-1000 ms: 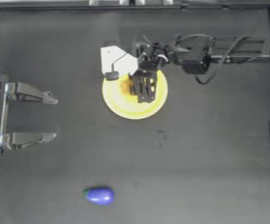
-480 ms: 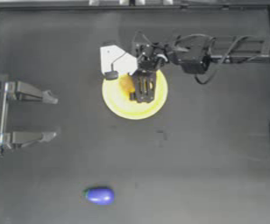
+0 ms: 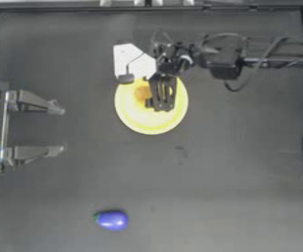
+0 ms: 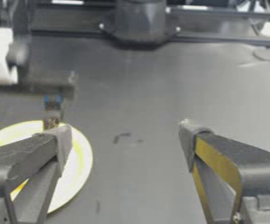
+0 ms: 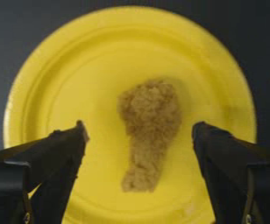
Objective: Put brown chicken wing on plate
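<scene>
Dark flat table (image 3: pixel 233 172) carries everything. Large round bright yellow plate (image 3: pixel 131 115) with a raised rim sits toward the far middle. Right claw (image 3: pixel 161 93) hangs directly over the plate, jaws spread wide and holding nothing; the wing lies free between them, so placement reads as done. Left claw (image 3: pixel 39 127) parked at the left edge, jaws wide apart, empty. Small lumpy golden-brown chicken wing (image 5: pixel 149 131) rests on the plate's inner floor. Small rounded blue object (image 3: pixel 112 220) lies well apart, near edge.
</scene>
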